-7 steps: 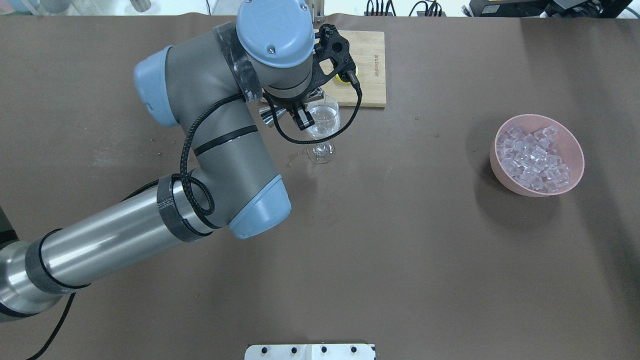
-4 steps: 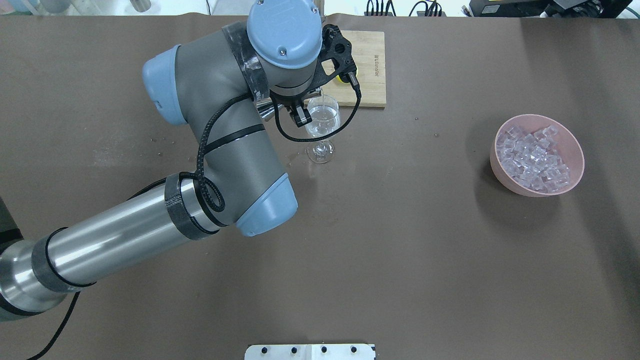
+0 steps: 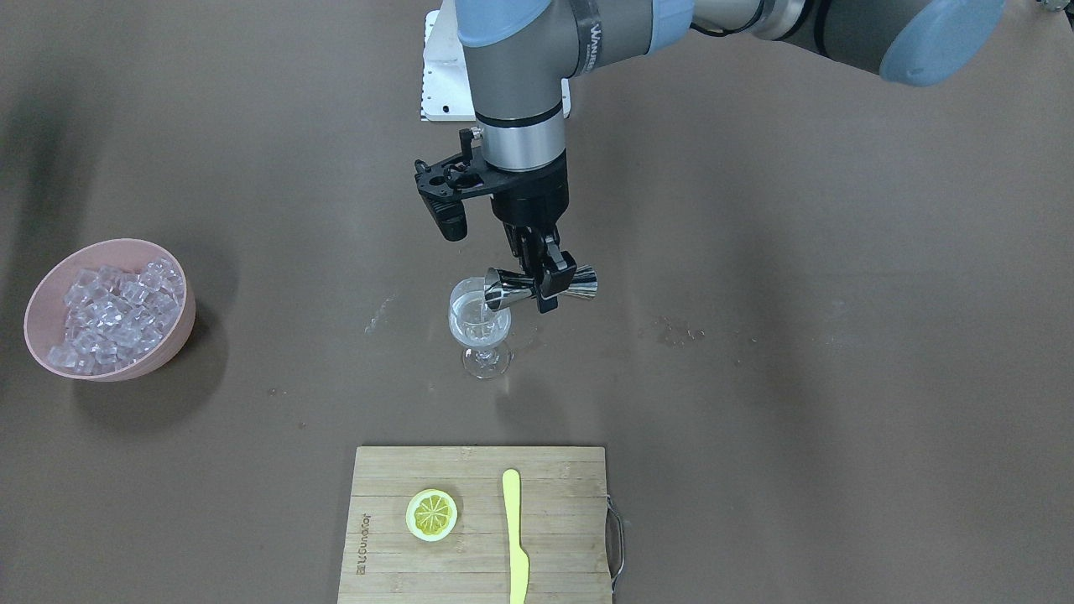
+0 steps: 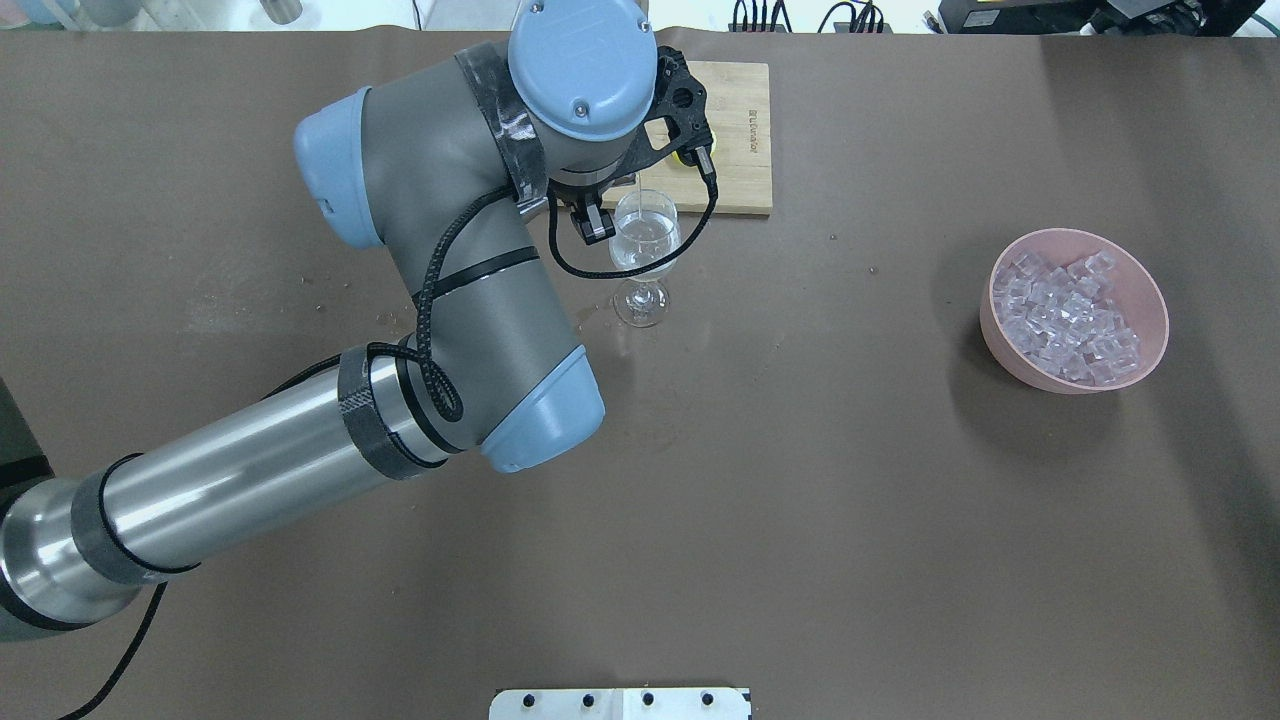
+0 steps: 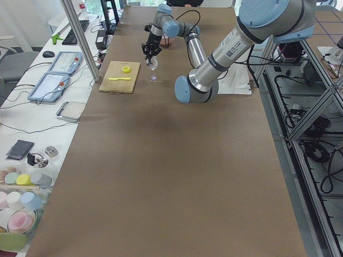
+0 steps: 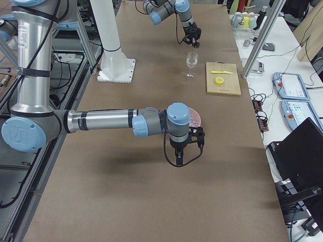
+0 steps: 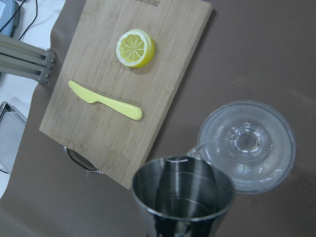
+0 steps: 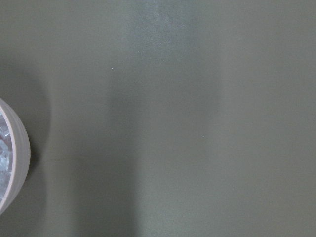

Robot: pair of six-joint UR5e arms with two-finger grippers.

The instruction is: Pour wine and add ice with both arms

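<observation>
Brown matted surface (image 3: pixel 755 377), lab benches and cables beyond. Left hand (image 3: pixel 544 289) clamped on a steel jigger (image 3: pixel 499 295), laid on its side over the wine glass (image 3: pixel 480 327) to let the wine (image 7: pixel 200 148) run in as a thin stream; a little already pooled inside. Ice (image 3: pixel 107 317) heaped in the pink bowl (image 3: pixel 186 327), well apart from the glass. Right hand (image 6: pixel 177 157) hovering just beside that bowl, probably placed ready for the ice step; cannot tell whether open or closed.

A robotics lab, from where I stand: a long brown-covered surface (image 5: pixel 161 176) flanked by aluminium frame posts (image 5: pixel 80 40), a white bolted mounting base (image 6: pixel 117 70), two control tablets (image 5: pixel 58 62) and a keyboard (image 5: pixel 72 33) on the white side surface (image 5: pixel 24 126), a laptop (image 6: pixel 302 151), and black cables (image 5: pixel 316 152) trailing under the frames
</observation>
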